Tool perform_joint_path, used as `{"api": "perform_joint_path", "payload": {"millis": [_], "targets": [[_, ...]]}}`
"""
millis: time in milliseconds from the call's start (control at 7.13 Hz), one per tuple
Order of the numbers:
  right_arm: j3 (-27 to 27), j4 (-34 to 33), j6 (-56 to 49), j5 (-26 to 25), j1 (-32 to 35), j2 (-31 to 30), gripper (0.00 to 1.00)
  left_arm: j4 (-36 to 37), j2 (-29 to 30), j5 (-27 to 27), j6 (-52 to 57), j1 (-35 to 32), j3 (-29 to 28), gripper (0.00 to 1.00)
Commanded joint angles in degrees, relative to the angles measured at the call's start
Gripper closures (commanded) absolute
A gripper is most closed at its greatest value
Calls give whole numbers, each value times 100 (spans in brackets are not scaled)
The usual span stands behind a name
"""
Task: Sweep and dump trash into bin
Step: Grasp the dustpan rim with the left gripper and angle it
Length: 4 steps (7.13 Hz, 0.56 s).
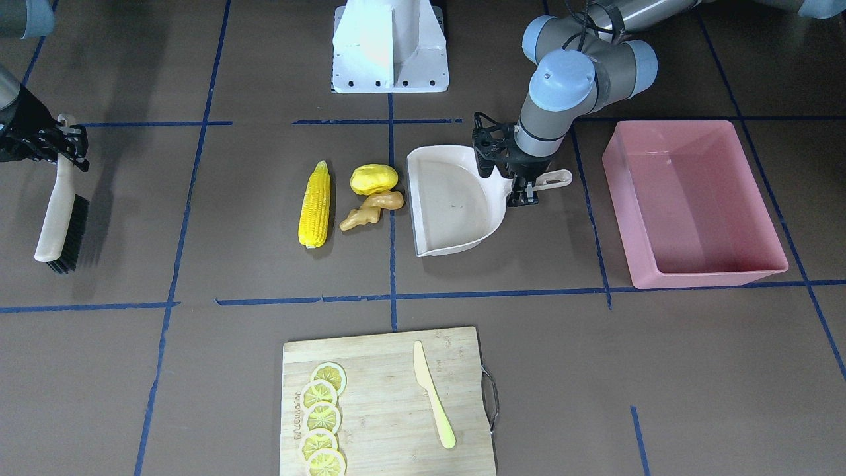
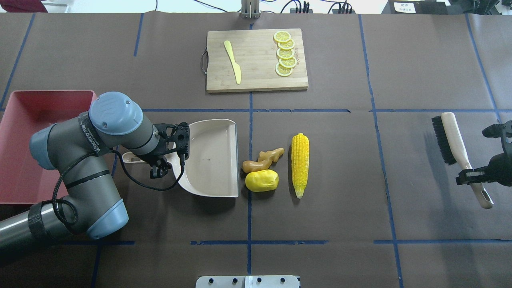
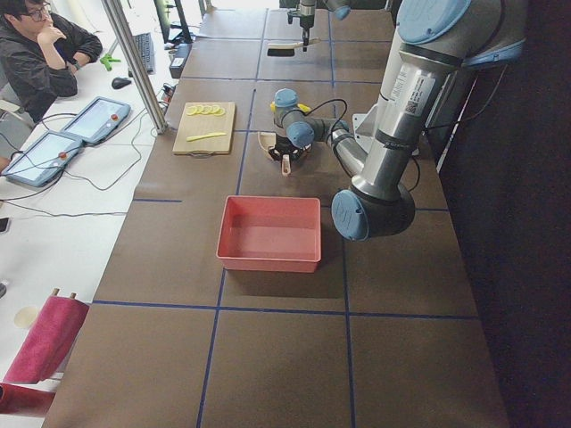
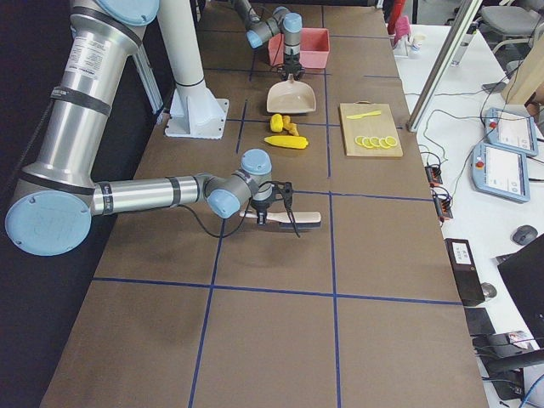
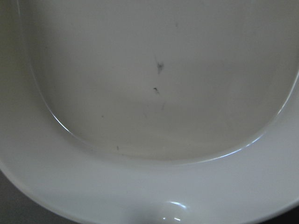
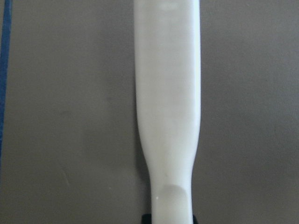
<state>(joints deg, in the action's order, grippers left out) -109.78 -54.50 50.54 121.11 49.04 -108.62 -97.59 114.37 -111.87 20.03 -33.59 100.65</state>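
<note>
The trash lies in a group mid-table: a yellow corn cob (image 1: 315,205) (image 2: 300,160), a rounded yellow lump (image 1: 373,179) (image 2: 261,180) and a tan ginger root (image 1: 372,210) (image 2: 264,159). A beige dustpan (image 1: 456,205) (image 2: 212,160) rests with its open edge just beside the lump and the ginger. My left gripper (image 1: 522,185) (image 2: 160,160) is shut on its handle. The pan's empty inside fills the left wrist view (image 5: 159,93). The pink bin (image 1: 621,198) (image 2: 40,116) stands empty beyond the left arm. My right gripper (image 1: 63,142) (image 2: 474,176) is shut on the handle of a brush (image 1: 59,218) (image 2: 450,138) (image 6: 168,93), far from the trash.
A wooden cutting board (image 1: 390,396) (image 2: 256,76) with a pale yellow knife (image 1: 433,393) and several lemon slices (image 1: 322,416) lies at the operators' side of the table. The robot's white base (image 1: 390,46) stands at the opposite edge. An operator sits in the exterior left view (image 3: 40,53).
</note>
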Motion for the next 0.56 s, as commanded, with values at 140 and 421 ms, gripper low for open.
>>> {"api": "perform_joint_path", "payload": {"millis": [140,421], "targets": [[0,0,0,0,0,7,100,597,41,60,115,-131,217,100],[0,0,0,0,0,7,100,827,85,122,666,-104,262,100]]}}
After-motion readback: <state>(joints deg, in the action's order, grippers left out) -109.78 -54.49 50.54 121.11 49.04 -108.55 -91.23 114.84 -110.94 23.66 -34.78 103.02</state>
